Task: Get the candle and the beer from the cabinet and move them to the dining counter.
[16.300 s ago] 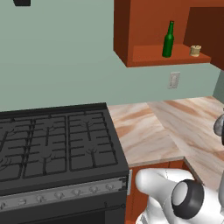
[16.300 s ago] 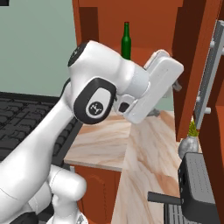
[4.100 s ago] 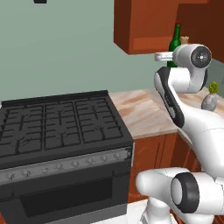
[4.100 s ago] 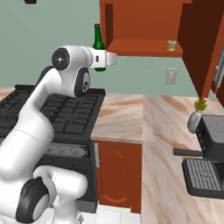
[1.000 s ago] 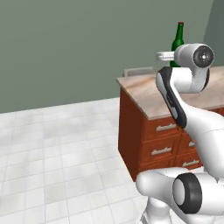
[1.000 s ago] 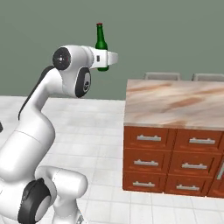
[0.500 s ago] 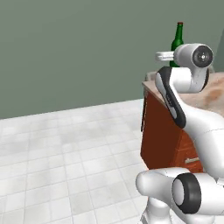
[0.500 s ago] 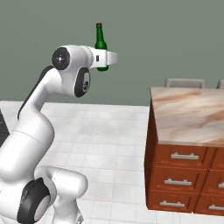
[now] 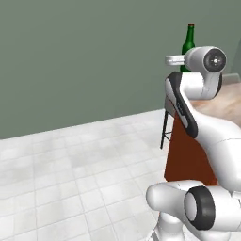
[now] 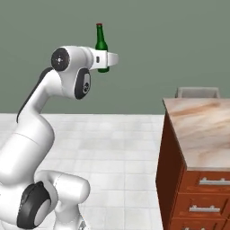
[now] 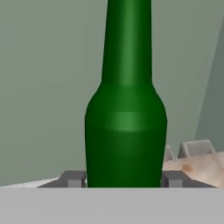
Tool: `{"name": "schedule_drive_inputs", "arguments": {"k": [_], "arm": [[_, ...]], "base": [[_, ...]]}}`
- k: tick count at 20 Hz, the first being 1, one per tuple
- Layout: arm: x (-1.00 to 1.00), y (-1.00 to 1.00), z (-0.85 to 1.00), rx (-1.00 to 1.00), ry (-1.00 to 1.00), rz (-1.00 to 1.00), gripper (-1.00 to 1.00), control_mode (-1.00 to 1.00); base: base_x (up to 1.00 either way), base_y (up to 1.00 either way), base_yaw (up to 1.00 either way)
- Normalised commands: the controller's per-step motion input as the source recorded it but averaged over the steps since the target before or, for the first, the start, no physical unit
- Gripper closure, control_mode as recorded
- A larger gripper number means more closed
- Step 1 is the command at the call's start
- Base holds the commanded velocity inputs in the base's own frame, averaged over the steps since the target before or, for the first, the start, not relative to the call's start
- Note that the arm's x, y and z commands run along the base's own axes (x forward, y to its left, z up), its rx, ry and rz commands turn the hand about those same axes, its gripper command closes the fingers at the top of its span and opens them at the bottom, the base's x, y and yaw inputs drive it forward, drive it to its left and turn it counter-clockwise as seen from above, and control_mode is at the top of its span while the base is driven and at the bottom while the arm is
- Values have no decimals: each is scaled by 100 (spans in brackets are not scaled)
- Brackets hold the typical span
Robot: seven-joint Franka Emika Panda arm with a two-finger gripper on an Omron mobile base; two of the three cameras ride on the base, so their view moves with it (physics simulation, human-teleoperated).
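Landmark for all entries: the dining tabletop (image 10: pixel 202 130).

1. Tiled floor (image 9: pixel 70 174). Pale grey-white tiles, stretching from the base of the dining tabletop out to the green-grey wall (image 9: pixel 84 56) behind.

2. Dining tabletop. Beige-pink veined slab on a reddish-brown base with drawers (image 10: pixel 204 197); their contents cannot be seen, as they are shut. A grey stool back (image 10: pixel 197 92) shows just beyond its far edge. No task item rests on the visible part of the slab.

3. End effector (image 10: pixel 107 59). Held high, well apart from the tabletop and off its near end, over open floor. Jaws partly closed, clamped on the lower body of the beer.

4. Beer (image 10: pixel 102 47). Dark-green bottle, upright, reddish cap on top, gripped between the finger tips (image 11: pixel 73 179); carried in the air, not yet above the slab.

Risks, judged from this position:
- The grip sits low on a tall smooth bottle; a sharp turn or stop of the base could tip or slip it, and the drop would end on tile.
- Swinging toward the slab too low could knock the bottle's base on the tabletop edge or the stool back.
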Motion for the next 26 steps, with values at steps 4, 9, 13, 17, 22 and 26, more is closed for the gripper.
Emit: {"name": "schedule_drive_inputs", "arguments": {"k": [4, 9, 13, 17, 22, 26], "arm": [[0, 0, 0, 0, 0, 0, 100, 100], [0, 0, 0, 0, 0, 0, 100, 100], [0, 0, 0, 0, 0, 0, 100, 100], [0, 0, 0, 0, 0, 0, 100, 100], [0, 0, 0, 0, 0, 0, 100, 100], [0, 0, 0, 0, 0, 0, 100, 100]], "base": [[67, 45, -31], [67, 44, -33], [65, 42, -37], [50, 38, -54], [39, 33, -66], [38, 32, -67]]}}
